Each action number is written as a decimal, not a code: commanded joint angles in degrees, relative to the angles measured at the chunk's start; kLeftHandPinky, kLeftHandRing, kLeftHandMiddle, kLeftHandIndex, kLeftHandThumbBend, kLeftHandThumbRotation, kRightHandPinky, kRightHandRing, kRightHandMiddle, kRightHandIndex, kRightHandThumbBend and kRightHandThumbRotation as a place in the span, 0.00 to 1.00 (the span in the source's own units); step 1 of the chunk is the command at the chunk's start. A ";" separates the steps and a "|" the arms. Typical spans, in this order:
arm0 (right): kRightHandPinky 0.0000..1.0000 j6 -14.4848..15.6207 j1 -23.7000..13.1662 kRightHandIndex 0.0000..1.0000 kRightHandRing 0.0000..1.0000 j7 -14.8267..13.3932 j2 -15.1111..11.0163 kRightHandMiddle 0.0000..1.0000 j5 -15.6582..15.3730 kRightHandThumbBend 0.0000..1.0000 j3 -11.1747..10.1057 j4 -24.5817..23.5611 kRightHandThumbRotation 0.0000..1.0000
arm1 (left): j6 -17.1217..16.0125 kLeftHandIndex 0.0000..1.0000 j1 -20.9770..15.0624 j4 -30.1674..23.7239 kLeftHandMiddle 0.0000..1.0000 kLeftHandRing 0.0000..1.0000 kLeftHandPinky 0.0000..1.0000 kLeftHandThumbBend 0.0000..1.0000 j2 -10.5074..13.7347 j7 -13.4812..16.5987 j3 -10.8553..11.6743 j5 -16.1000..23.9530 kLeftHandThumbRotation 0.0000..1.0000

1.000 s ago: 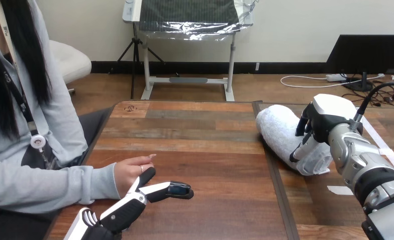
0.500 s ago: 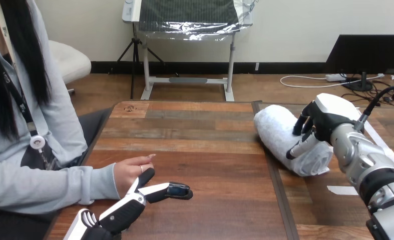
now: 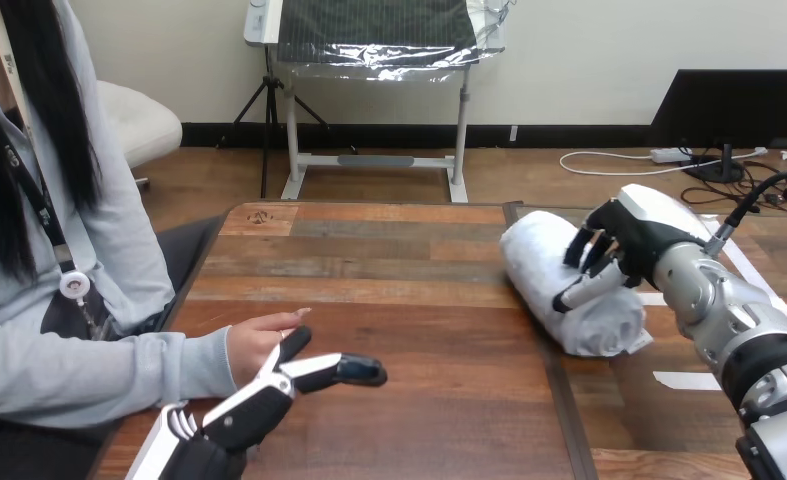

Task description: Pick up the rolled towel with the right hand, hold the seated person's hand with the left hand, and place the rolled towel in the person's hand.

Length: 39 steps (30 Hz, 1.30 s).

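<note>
The rolled white towel (image 3: 541, 262) lies at the right half of the wooden table (image 3: 409, 250). My right hand (image 3: 631, 232) is shut on it: fingers curl over its top and the thumb lies across its front. The towel still rests on the tabletop. At the table's left edge the person's hand (image 3: 259, 343) rests on the wood with fingers loosely bent. My left hand (image 3: 239, 415) is held up in the air in front of it, fingers straight and pointing right, the thumb overlapping the person's hand in view.
A dark seam (image 3: 554, 390) runs front to back between the table's two halves. White tape strips (image 3: 685, 380) lie on the right half, near my right forearm. The person's grey sleeve (image 3: 89, 375) lies along the left edge.
My right hand has carried the towel a little to the left, toward the seam. My left hand has stayed in place beside the person's hand, which has stayed still.
</note>
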 commanded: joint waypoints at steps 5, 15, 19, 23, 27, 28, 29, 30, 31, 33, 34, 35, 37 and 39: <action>0.38 -2.67 4.29 0.52 0.48 4.92 2.83 0.57 1.34 0.81 0.34 -0.20 0.00 | 0.81 0.75 -4.76 -0.90 0.75 0.80 1.00 0.90 -1.36 0.32 -0.42 0.63 0.56; 0.42 -6.16 5.57 0.52 0.52 11.18 0.13 0.59 2.88 0.80 0.46 -2.44 0.00 | 1.25 0.75 -6.44 -0.11 0.75 0.79 0.98 0.91 -2.07 0.58 -0.06 1.36 0.57; 0.42 -7.35 6.05 0.52 0.50 13.78 -1.34 0.58 3.27 0.79 0.68 -3.76 0.00 | 2.04 0.74 -6.74 -0.37 0.75 0.79 0.98 0.91 -2.41 0.97 0.20 1.79 0.58; 0.38 -8.57 6.92 0.53 0.47 16.02 -2.69 0.55 4.42 0.79 0.14 -5.46 0.00 | 2.30 0.74 -7.46 -0.15 0.74 0.78 0.97 0.92 -2.56 1.07 0.26 1.86 0.58; 0.36 -9.32 8.27 0.53 0.45 17.81 -4.31 0.53 5.11 0.78 0.09 -8.09 0.00 | 2.24 0.74 -8.29 0.23 0.74 0.77 0.96 0.92 -2.33 0.72 0.13 1.36 0.58; 0.36 -9.28 8.51 0.53 0.44 18.22 -4.63 0.53 5.21 0.78 0.16 -8.66 0.00 | 2.30 0.74 -8.48 0.34 0.74 0.77 0.96 0.92 -2.30 0.68 0.14 1.28 0.58; 0.35 -9.22 8.70 0.53 0.43 18.53 -4.86 0.52 5.30 0.78 0.20 -9.12 0.00 | 2.33 0.74 -8.62 0.42 0.74 0.77 0.96 0.93 -2.28 0.64 0.13 1.22 0.58; 0.35 -9.15 9.22 0.54 0.43 19.28 -5.36 0.52 5.57 0.77 0.11 -10.10 0.00 | 2.33 0.74 -8.69 0.51 0.74 0.77 0.96 0.93 -2.33 0.68 0.17 1.25 0.58; 0.34 -9.05 9.58 0.54 0.42 19.79 -5.68 0.52 5.78 0.77 0.03 -10.80 0.00 | 2.32 0.74 -8.74 0.58 0.74 0.77 0.96 0.93 -2.37 0.71 0.21 1.29 0.58; 0.33 -8.96 10.48 0.54 0.42 20.95 -6.49 0.53 6.23 0.77 -0.10 -12.50 0.00 | 2.31 0.74 -8.96 0.74 0.74 0.77 0.97 0.93 -2.38 0.70 0.23 1.25 0.58; 0.33 -8.91 10.89 0.54 0.42 21.47 -6.86 0.53 6.42 0.77 -0.13 -13.30 0.00 | 2.32 0.74 -9.15 0.84 0.74 0.77 0.97 0.92 -2.35 0.67 0.22 1.18 0.58; 0.34 -8.81 11.22 0.54 0.42 21.86 -7.13 0.53 6.57 0.77 -0.15 -13.98 0.00 | 2.33 0.74 -9.27 0.91 0.74 0.77 0.97 0.92 -2.34 0.65 0.22 1.13 0.58; 0.34 -8.72 12.63 0.54 0.43 23.03 -8.23 0.53 6.84 0.76 -0.19 -16.51 0.00 | 2.49 0.74 -9.39 0.83 0.74 0.77 0.97 0.92 -2.48 0.82 0.33 1.32 0.58; 0.34 -8.91 13.94 0.54 0.42 24.07 -9.20 0.53 7.24 0.76 -0.29 -18.81 0.00 | 2.62 0.74 -9.69 0.92 0.74 0.77 0.97 0.92 -2.51 0.87 0.41 1.37 0.58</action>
